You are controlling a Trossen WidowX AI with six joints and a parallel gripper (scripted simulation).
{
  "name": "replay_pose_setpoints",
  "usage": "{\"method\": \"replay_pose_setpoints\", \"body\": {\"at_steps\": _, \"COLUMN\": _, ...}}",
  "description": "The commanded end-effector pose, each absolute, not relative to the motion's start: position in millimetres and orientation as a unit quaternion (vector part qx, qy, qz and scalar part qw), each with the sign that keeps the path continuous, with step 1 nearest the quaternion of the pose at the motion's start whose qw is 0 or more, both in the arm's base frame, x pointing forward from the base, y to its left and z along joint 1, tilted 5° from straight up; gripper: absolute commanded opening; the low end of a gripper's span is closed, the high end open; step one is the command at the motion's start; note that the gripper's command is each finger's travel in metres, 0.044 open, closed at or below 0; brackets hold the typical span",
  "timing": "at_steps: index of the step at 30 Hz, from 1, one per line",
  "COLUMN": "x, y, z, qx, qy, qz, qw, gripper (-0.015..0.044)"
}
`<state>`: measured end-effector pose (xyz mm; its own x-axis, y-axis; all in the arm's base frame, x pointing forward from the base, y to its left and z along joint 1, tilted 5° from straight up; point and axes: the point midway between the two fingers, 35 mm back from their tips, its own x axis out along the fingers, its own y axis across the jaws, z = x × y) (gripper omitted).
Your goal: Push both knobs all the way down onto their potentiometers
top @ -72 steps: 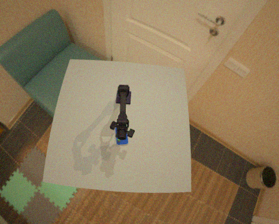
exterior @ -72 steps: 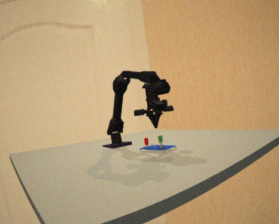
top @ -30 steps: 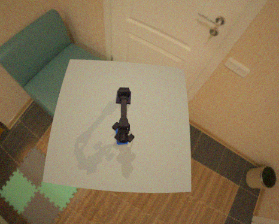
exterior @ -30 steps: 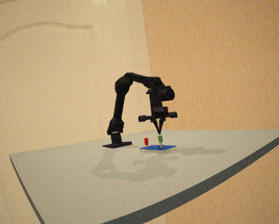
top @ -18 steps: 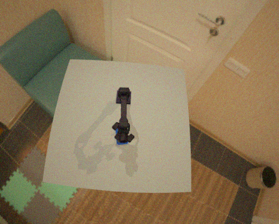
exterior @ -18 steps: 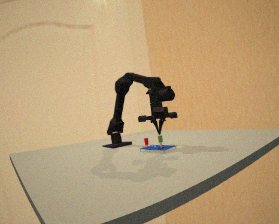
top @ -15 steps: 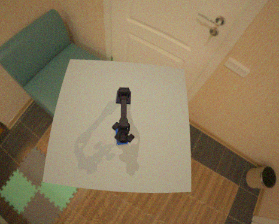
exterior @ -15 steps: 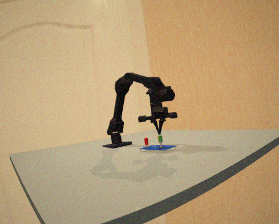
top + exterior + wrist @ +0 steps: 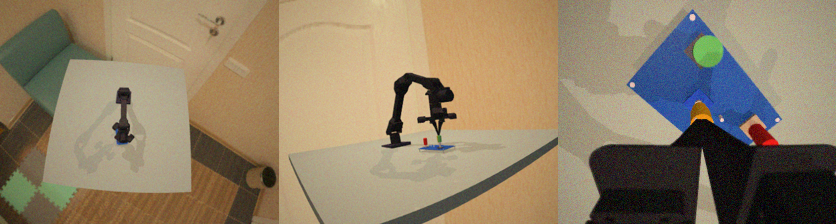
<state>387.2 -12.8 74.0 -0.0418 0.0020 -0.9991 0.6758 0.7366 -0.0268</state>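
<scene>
The blue circuit board [image 9: 122, 143] [image 9: 449, 147] [image 9: 665, 82] stands on short legs. A green knob [image 9: 439, 138] [image 9: 708, 51] stands above a brown base, with a pale shaft below it in the exterior view. A red knob [image 9: 425, 141] [image 9: 760, 134] stands over a tan potentiometer [image 9: 746, 125]. An orange knob [image 9: 701, 110] over a blue base is partly covered by the fingertips in the wrist view and mostly hidden behind the green knob in the exterior view. My gripper [image 9: 438, 134] [image 9: 701, 124] is shut and empty, pointing down with its tips at the orange knob's top; contact is unclear.
The arm's base [image 9: 123, 97] [image 9: 396, 144] stands on the pale table [image 9: 161, 105] [image 9: 354, 191], behind the board. A small pin [image 9: 721, 119] stands on the board between the orange and red knobs. Arm shadows fall around the board.
</scene>
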Motion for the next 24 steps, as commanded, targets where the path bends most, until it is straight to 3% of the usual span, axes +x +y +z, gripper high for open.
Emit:
{"method": "replay_pose_setpoints", "body": {"at_steps": 1, "x": 386.1, "y": -12.9, "z": 71.5, "qx": 0.253, "qy": 0.673, "qz": -0.264, "qw": 0.643, "gripper": 0.0}}
{"method": "replay_pose_setpoints", "body": {"at_steps": 24, "x": 386.0, "y": -12.9, "z": 69.7, "qx": 0.253, "qy": 0.673, "qz": -0.264, "qw": 0.643, "gripper": 0.0}}
